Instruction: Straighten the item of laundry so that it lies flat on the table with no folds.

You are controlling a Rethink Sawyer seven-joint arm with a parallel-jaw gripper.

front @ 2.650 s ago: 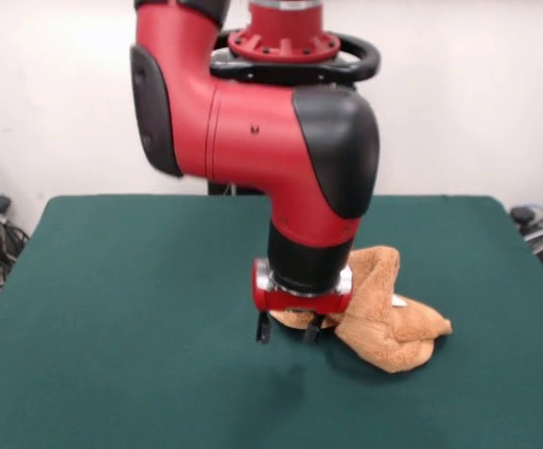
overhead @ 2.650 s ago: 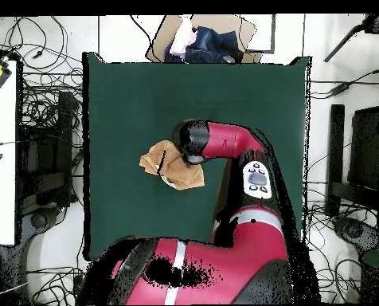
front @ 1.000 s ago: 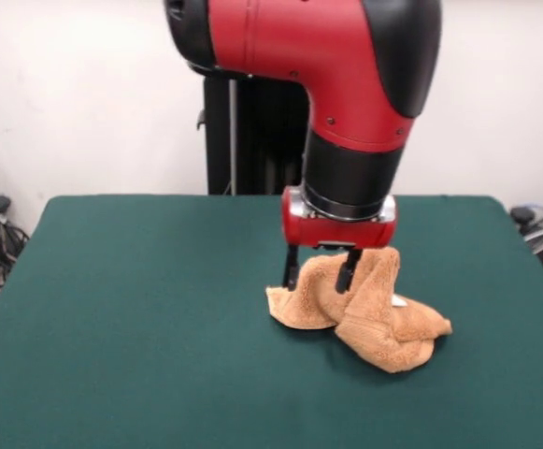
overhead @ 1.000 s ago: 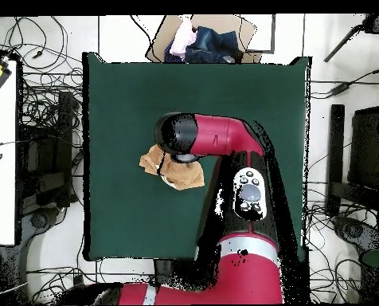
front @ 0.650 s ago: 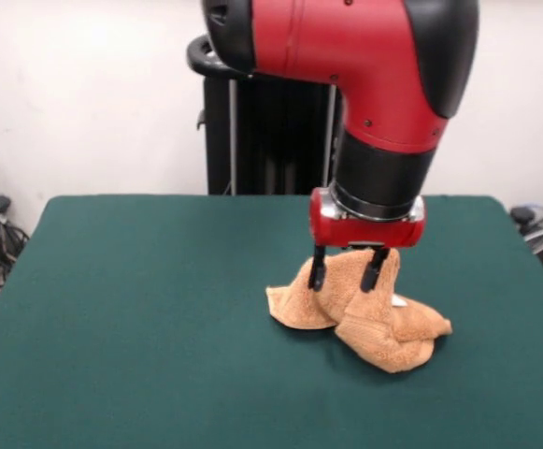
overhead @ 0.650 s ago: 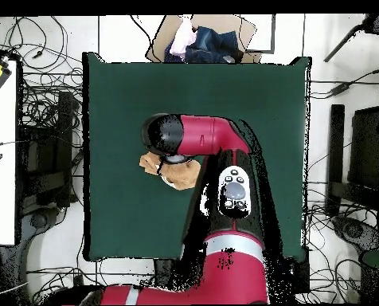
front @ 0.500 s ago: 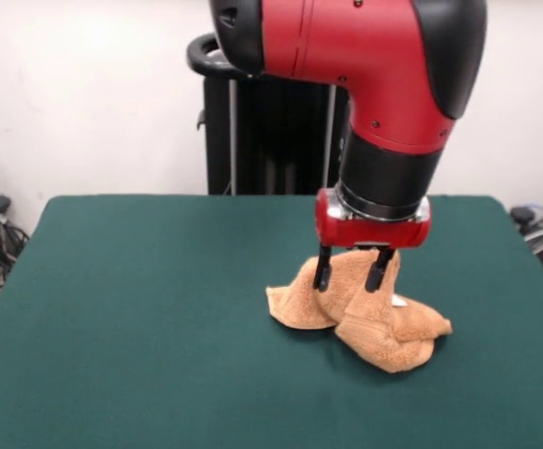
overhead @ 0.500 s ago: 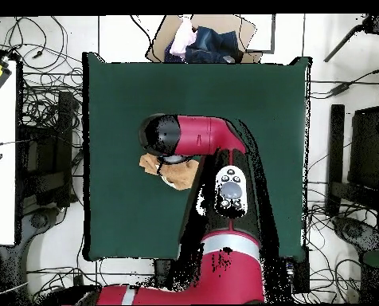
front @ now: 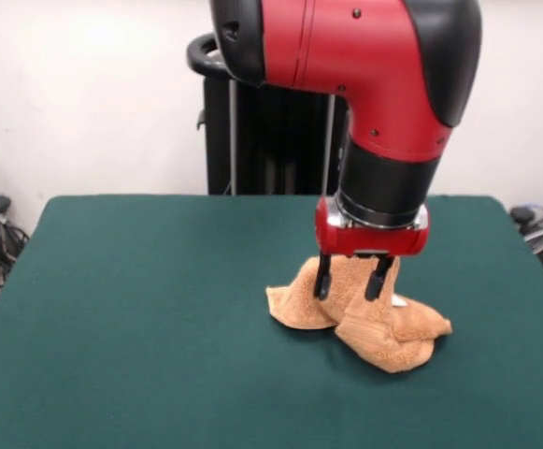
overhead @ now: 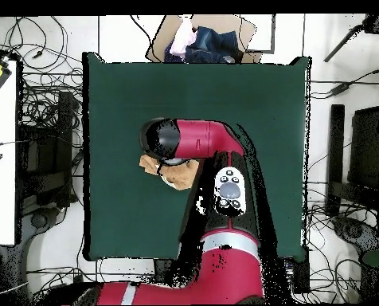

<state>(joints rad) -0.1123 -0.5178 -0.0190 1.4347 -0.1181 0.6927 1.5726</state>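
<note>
The orange-tan towel (front: 369, 318) lies crumpled on the green desk (front: 140, 309) — unmoved. The end effector (front: 350, 278) has sunk slightly since half a second ago, fingers spread over the towel's raised fold — gripping nothing.

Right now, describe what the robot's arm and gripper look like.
The arm is glossy red with rounded black joint caps and a black wrist collar. A silver ring tops a red block carrying the gripper, which has two thin black fingers. In the overhead view, a grey button pad sits on the arm.
</note>
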